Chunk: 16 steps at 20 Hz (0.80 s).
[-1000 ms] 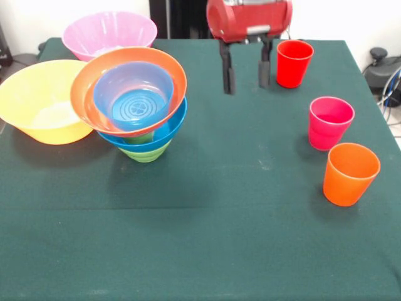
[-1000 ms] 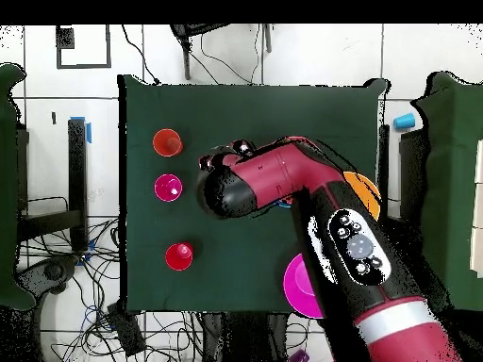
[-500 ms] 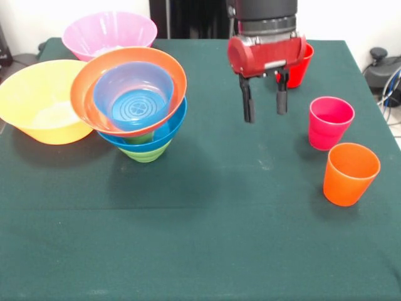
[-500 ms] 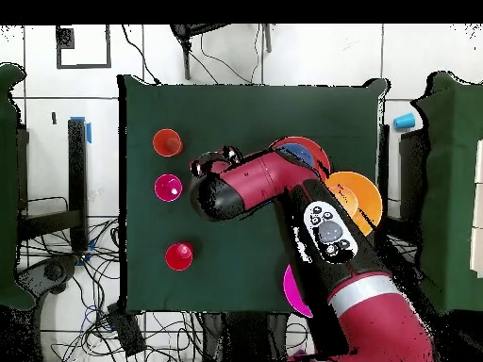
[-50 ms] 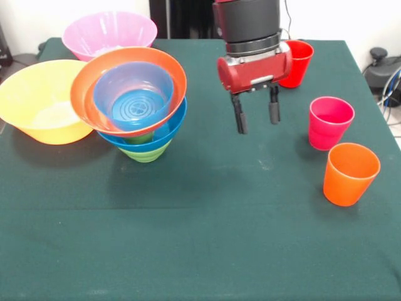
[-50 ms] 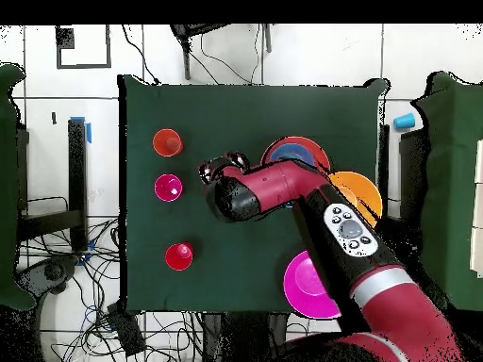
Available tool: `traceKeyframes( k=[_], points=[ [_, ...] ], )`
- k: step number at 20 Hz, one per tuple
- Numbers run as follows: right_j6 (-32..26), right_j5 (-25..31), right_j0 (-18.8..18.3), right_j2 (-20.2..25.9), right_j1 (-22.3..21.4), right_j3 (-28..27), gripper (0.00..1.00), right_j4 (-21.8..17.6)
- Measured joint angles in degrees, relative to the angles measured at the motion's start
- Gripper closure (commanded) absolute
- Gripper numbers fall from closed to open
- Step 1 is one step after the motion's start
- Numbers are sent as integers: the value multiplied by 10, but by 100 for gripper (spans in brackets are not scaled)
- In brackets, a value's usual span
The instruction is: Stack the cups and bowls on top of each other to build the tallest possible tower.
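The green table [image 5: 207,238] carries the big yellow-orange bowl [image 5: 37,103] and big pink bowl [image 5: 106,31] at far left, beside the tower [image 5: 135,103]. The end effector [image 5: 255,116], open and empty, has mainly moved down since a moment ago, with only a small sideways shift. I judge no cup is chosen yet. Red cup [image 5: 294,59] and orange cup [image 5: 349,174] haven't moved.

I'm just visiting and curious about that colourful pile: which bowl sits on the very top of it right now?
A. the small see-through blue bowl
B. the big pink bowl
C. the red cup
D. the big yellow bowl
A: the small see-through blue bowl rests inside the orange-red bowl at the top of the pile, while the pink bowl and yellow bowl stand apart on the table.
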Motion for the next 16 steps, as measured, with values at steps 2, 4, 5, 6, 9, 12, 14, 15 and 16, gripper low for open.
traceKeyframes(
  k=[2, 4, 5, 6, 9, 12, 14, 15, 16],
  points=[
    [0, 0, -20, 11, 5, 4, 0, 5],
    [0, 0, -43, 23, 9, 5, 0, 11],
    [0, 0, -49, 27, 9, 5, 0, 13],
    [0, 0, -54, 30, 9, 4, 0, 14],
    [0, 0, -66, 40, 9, 4, 0, 18],
    [0, 0, -73, 53, 8, 5, 0, 19],
    [0, 0, -73, 57, 7, 5, 0, 19],
    [0, 0, -73, 62, 7, 5, 0, 19],
    [0, 0, -73, 65, 6, 5, 0, 19]
  ],
)
